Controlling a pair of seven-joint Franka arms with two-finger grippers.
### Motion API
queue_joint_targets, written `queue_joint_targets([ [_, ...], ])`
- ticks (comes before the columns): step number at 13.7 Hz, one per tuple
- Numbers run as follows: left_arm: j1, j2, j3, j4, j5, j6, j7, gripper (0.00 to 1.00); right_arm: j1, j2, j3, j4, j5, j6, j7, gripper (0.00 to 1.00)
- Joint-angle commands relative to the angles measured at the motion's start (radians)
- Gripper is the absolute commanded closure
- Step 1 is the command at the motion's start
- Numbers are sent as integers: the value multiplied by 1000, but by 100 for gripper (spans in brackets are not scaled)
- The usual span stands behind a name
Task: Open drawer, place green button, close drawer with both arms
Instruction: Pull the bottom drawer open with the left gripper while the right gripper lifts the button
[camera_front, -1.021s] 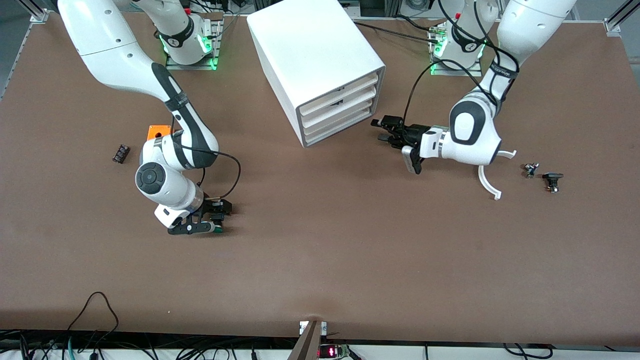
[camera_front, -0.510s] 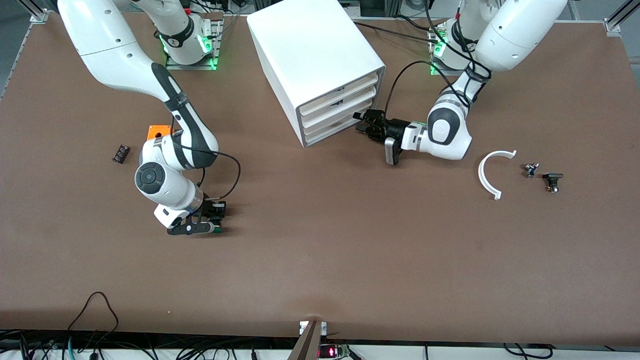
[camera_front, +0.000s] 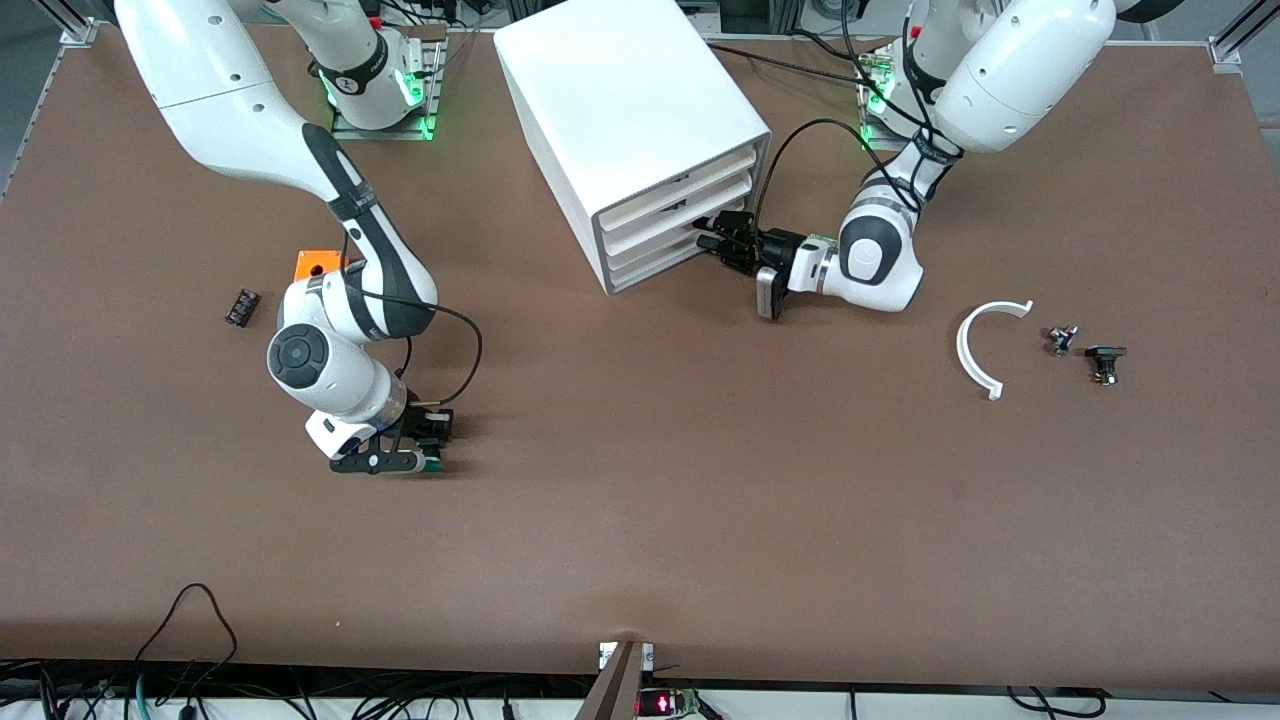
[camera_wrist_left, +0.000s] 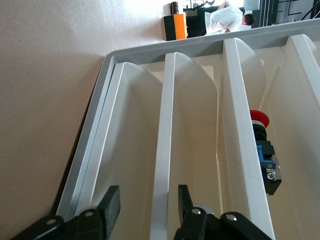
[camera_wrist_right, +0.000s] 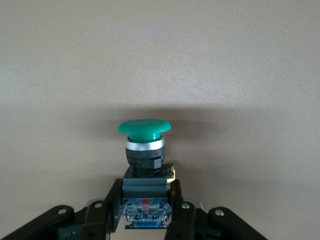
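The white cabinet (camera_front: 620, 90) stands at the middle of the table, no drawer pulled out. My left gripper (camera_front: 712, 235) is open at the drawer fronts. In the left wrist view it (camera_wrist_left: 147, 192) straddles the front lip of the second-lowest drawer (camera_wrist_left: 135, 150); that drawer also shows in the front view (camera_front: 660, 262). My right gripper (camera_front: 425, 448) is low over the table toward the right arm's end. It (camera_wrist_right: 145, 192) is shut on the black and blue body of the button (camera_wrist_right: 144, 145), green cap (camera_front: 432, 463) pointing away from the gripper.
An orange cube (camera_front: 318, 264) and a small black part (camera_front: 241, 306) lie toward the right arm's end. A white curved piece (camera_front: 975, 350) and two small dark parts (camera_front: 1062, 339) (camera_front: 1105, 360) lie toward the left arm's end. A red-capped button (camera_wrist_left: 260, 120) sits in an upper drawer.
My left gripper has moved from the open table up to the cabinet's drawer fronts. My right gripper has stayed low at the button and shifted only slightly.
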Motion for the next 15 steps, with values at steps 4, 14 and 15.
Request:
queue_joint_targets([
  [4, 7, -8, -10, -34, -34, -5, 25, 100, 7, -23, 1, 171, 2, -268, 83, 100],
  [14, 73, -12, 38, 69, 69, -51, -142, 100, 113, -19, 6, 408, 0, -589, 471, 100],
  [15, 76, -14, 53, 95, 116, -52, -184, 100, 126, -20, 6, 414, 2, -591, 514, 100],
])
